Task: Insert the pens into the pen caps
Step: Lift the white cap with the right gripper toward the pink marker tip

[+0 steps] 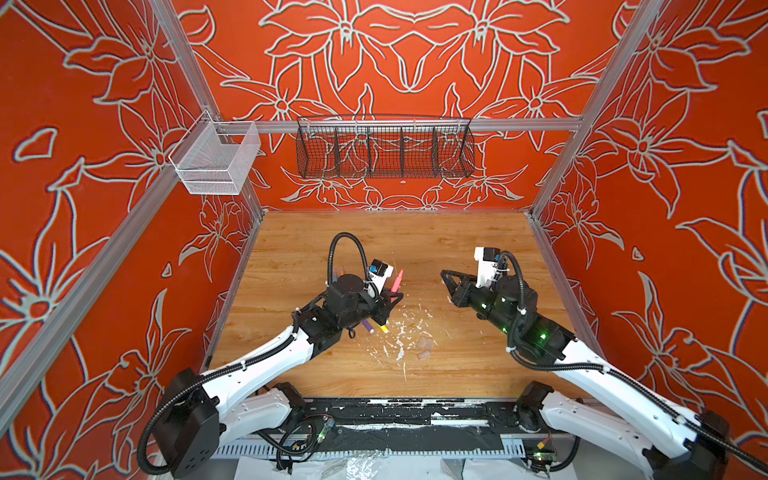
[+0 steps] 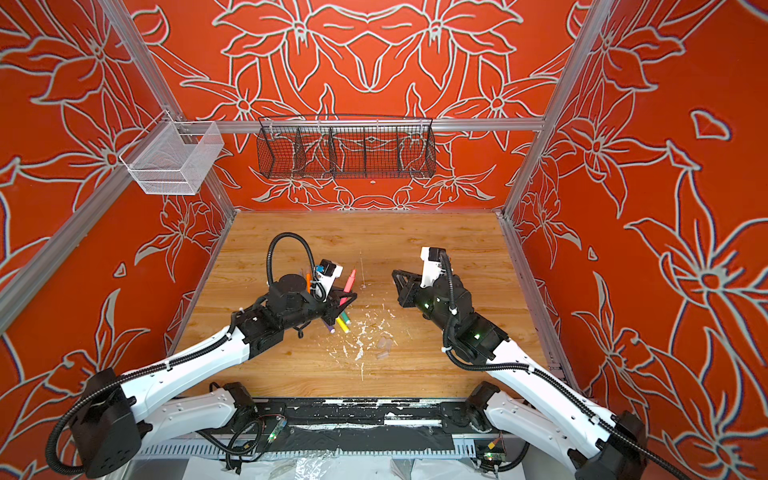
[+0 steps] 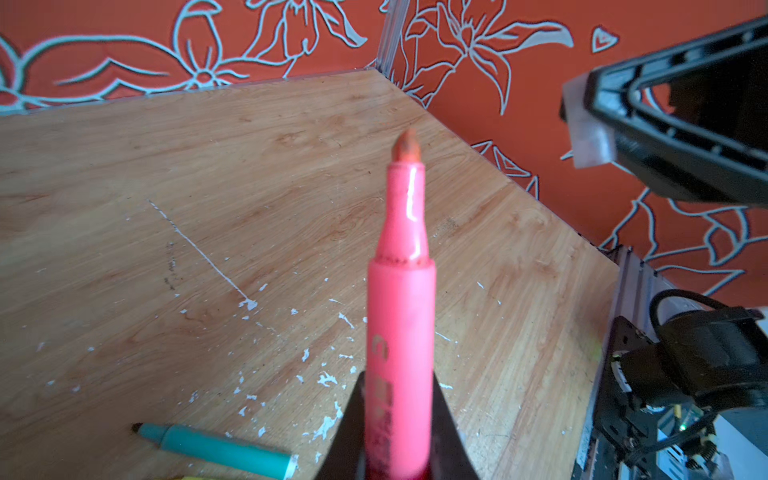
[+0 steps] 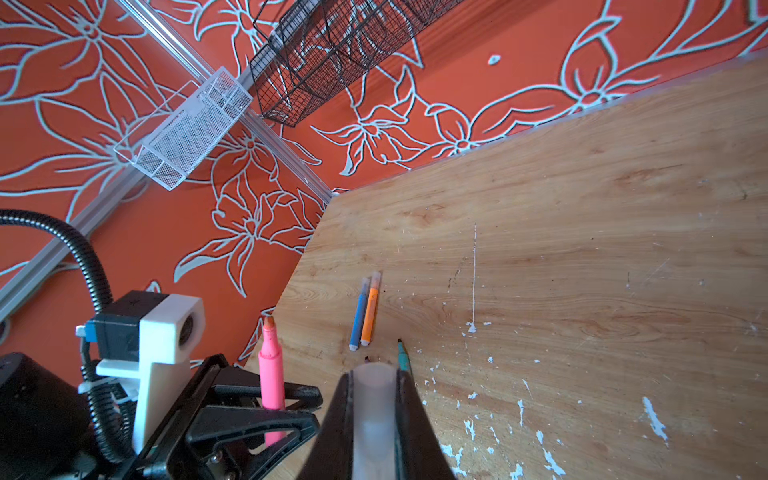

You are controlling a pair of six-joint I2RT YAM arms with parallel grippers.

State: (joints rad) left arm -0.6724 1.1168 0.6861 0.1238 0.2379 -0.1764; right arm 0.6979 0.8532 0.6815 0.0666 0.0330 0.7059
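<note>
Bench inventory, pens and caps

1. Pink pen (image 3: 401,311): uncapped. The left gripper (image 3: 399,386) clamps its lower barrel with jaws drawn tight. It is raised clear of the wooden tabletop (image 1: 457,241) with the nib slanting up and away, presumably to leave the nib free for a cap
2. Translucent cap (image 4: 374,399): pinched in the closed jaws of the right gripper (image 4: 374,374), one end poking past the fingertips. It hangs in the air, well apart from the pink pen, probably for lining up with the nib. Which end is the mouth cannot be told
3. Blue pen (image 4: 358,316) and orange pen (image 4: 370,309): flat, side by side and touching, beyond the left gripper. Both seem capped, so judged done
4. Green pen (image 3: 216,449), purple pen (image 1: 368,326), yellow pen (image 1: 383,328): lying close under the left gripper. The green nib is bare
5. Loose caps (image 1: 423,344): resting near the white flecks (image 1: 401,332), toward the front, likely for item 4
</note>
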